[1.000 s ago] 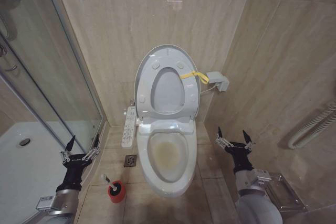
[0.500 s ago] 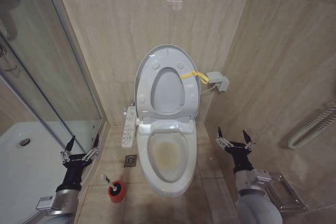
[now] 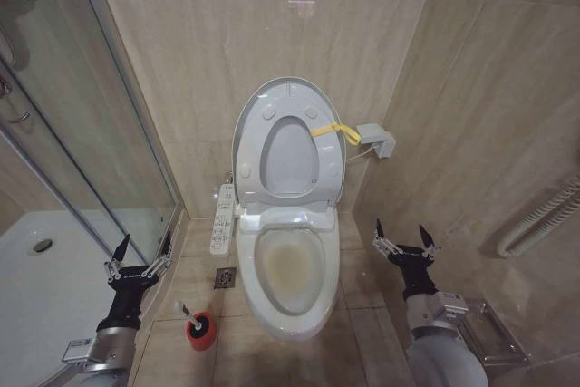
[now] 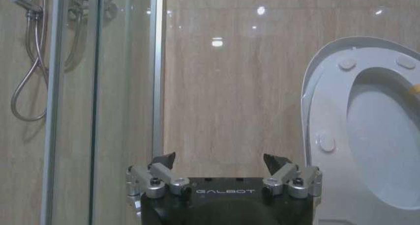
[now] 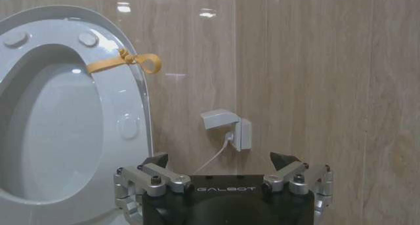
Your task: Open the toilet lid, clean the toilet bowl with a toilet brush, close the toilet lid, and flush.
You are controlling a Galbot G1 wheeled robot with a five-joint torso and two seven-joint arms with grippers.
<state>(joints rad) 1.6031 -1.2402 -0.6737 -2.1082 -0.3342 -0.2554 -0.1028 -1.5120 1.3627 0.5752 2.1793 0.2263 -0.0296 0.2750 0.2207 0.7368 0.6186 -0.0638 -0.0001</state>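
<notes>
The left gripper [image 3: 139,251] is hovering with fingers spread, empty, beside the shower glass [image 3: 82,133]. The right gripper [image 3: 404,240] is likewise hovering spread and empty, by the right wall. The toilet brush [image 3: 198,328] is standing in its red holder on the floor, its bristles hidden. The stained toilet bowl [image 3: 290,265] is sitting between both arms. The toilet lid [image 3: 288,97] is leaning upright against the wall, a yellow band [image 3: 333,130] tied on.

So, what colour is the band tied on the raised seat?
Yellow band, clearest in the right wrist view.
</notes>
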